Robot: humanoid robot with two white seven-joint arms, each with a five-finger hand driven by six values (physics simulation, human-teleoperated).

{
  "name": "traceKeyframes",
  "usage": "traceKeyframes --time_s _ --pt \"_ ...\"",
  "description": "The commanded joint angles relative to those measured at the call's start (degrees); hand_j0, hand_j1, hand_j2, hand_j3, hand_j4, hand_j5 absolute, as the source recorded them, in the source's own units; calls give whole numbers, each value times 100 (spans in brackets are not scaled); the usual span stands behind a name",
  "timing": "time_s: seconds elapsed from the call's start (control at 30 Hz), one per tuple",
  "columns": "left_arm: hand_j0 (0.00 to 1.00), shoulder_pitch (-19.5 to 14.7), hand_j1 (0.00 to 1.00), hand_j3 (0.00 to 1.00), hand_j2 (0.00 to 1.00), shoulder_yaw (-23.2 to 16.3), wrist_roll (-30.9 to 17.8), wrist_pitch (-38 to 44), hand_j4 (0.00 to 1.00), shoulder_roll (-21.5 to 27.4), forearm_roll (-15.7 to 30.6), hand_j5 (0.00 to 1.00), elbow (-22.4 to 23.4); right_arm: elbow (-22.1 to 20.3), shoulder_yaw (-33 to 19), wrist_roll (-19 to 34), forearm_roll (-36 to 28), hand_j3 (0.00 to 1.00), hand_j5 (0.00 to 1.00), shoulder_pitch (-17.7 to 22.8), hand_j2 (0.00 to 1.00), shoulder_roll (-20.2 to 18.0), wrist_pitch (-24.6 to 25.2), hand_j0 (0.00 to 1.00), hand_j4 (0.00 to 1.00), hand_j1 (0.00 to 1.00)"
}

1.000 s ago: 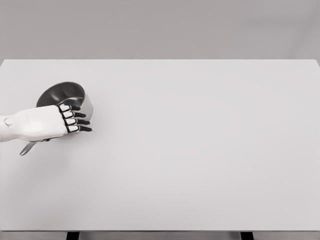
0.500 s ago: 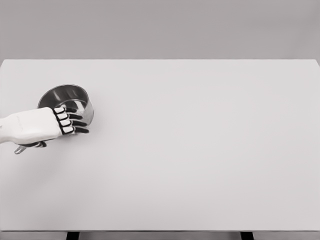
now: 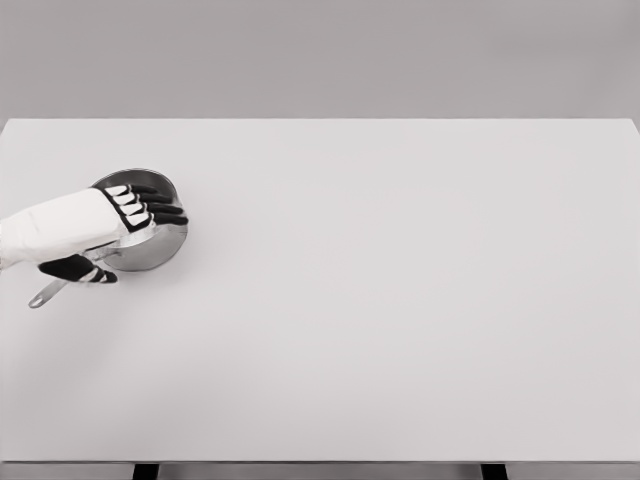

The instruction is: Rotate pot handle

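Observation:
A shiny steel pot (image 3: pixel 158 250) stands near the table's left edge. Its thin handle (image 3: pixel 45 293) points toward the lower left. My left hand (image 3: pixel 135 236) comes in from the left and lies over the pot. Four fingers (image 3: pixel 152 205) stretch across the pot's opening and hide most of the inside. The thumb (image 3: pixel 82 270) sits apart, low at the base of the handle. The hand is open and no grasp shows. The right arm is out of view.
The white table (image 3: pixel 400 300) fills the view, with its front edge at the bottom and its far edge against a grey wall. Two dark table legs (image 3: pixel 146 471) show under the front edge.
The left hand has moved up and farther back, from the pot's near side to over its opening, with the thumb now showing. The pot, tilted a second ago, sits level.

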Motion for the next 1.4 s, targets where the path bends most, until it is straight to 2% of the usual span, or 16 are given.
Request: traceKeyframes --time_s 0.0,0.1,0.2,0.37,0.47,0.77,0.97,1.03,1.07,1.37 --pt "100 -8 100 100 100 11 127 803 100 -62 74 100 -4 -1 0 1 -1 100 100 0 100 0 -1 100 100 100" --pt "100 211 100 100 100 20 426 1226 100 -54 -5 100 -4 -1 0 1 -1 100 100 0 100 0 -1 100 100 100" --pt "100 317 100 100 100 20 628 1199 100 -36 -84 100 -21 -1 0 1 -1 100 100 0 100 0 -1 100 100 100" --pt "100 361 100 100 100 11 690 1129 100 -1 -93 100 -48 -1 0 1 -1 100 100 0 100 0 -1 100 100 100" --pt "100 440 100 100 100 11 945 901 100 69 -76 100 -56 -1 0 1 -1 100 100 0 100 0 -1 100 100 100" --pt "100 809 100 100 100 20 1296 900 100 87 -102 100 -48 -1 0 1 -1 100 100 0 100 0 -1 100 100 100" --pt "100 950 100 100 100 11 1314 1305 100 34 -427 100 -48 -1 0 1 -1 100 100 0 100 0 -1 100 100 100" --pt "100 1073 100 100 100 20 1674 1349 100 34 -541 100 -48 -1 0 1 -1 100 100 0 100 0 -1 100 100 100" --pt "100 1082 100 100 100 20 1701 1393 100 34 -594 100 -48 -1 0 1 -1 100 100 0 100 0 -1 100 100 100" --pt "100 1187 100 100 100 29 1709 1630 100 43 -866 100 -30 -1 0 1 -1 100 100 0 100 0 -1 100 100 100"
